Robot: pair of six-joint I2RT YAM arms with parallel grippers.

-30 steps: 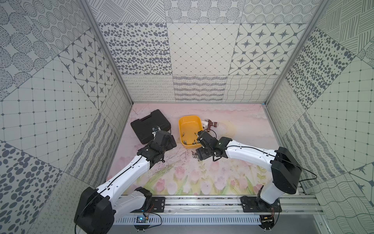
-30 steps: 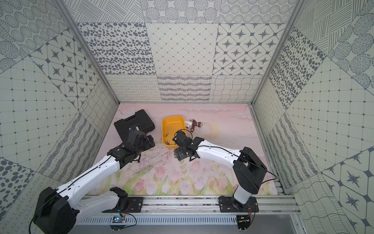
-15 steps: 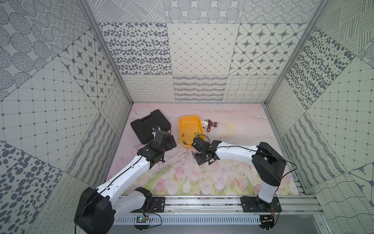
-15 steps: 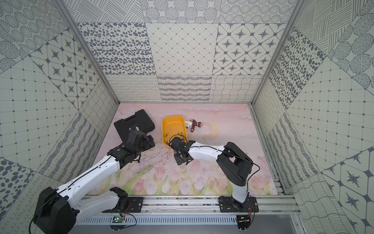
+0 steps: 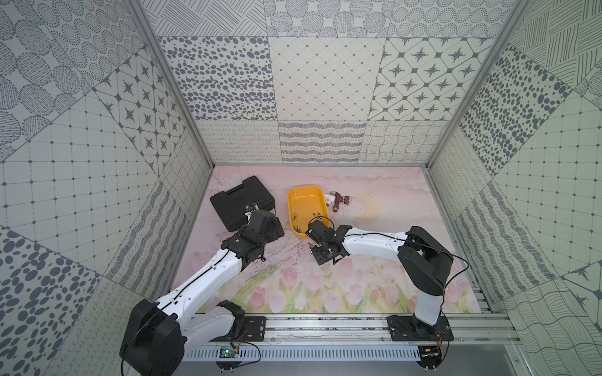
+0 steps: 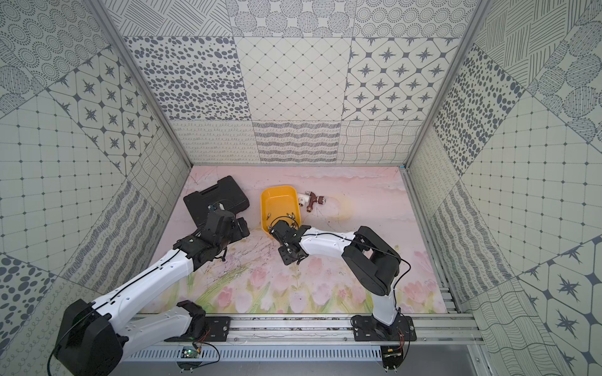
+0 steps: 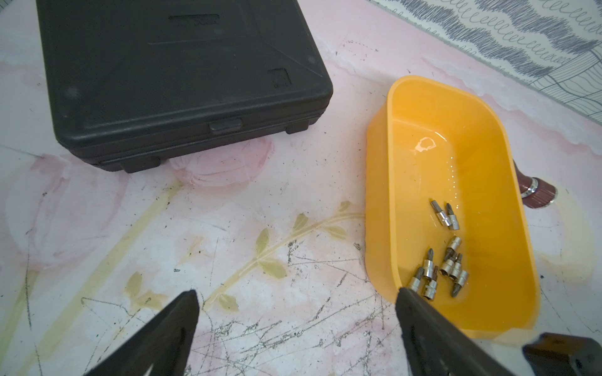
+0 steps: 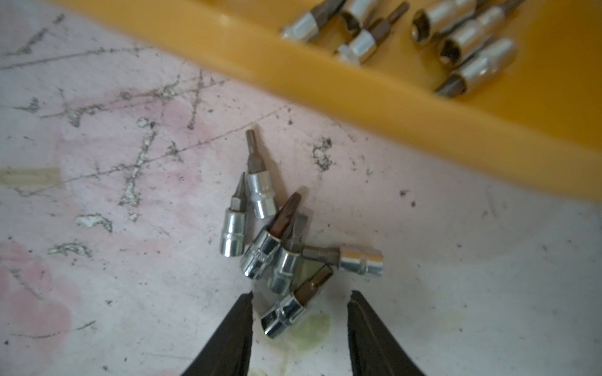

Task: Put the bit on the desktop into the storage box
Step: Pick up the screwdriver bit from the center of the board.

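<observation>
My right end effector (image 8: pixel 301 294) stands half open, fingers either side of one bit (image 8: pixel 286 314) lying flat on the tabletop (image 8: pixel 114 293). I see a sliver of gap on each side, so nothing is gripped. A heap of bits (image 8: pixel 260 234), five of them, touches it just beside the wall of the yellow box (image 8: pixel 407 107), which has stowed bits (image 7: pixel 439 267) inside. My left end effector (image 7: pixel 296 291) hangs spread wide and empty above the tabletop, between the box and the black case (image 7: pixel 176 71). A tap (image 5: pixel 338 202) lies beyond the box.
</observation>
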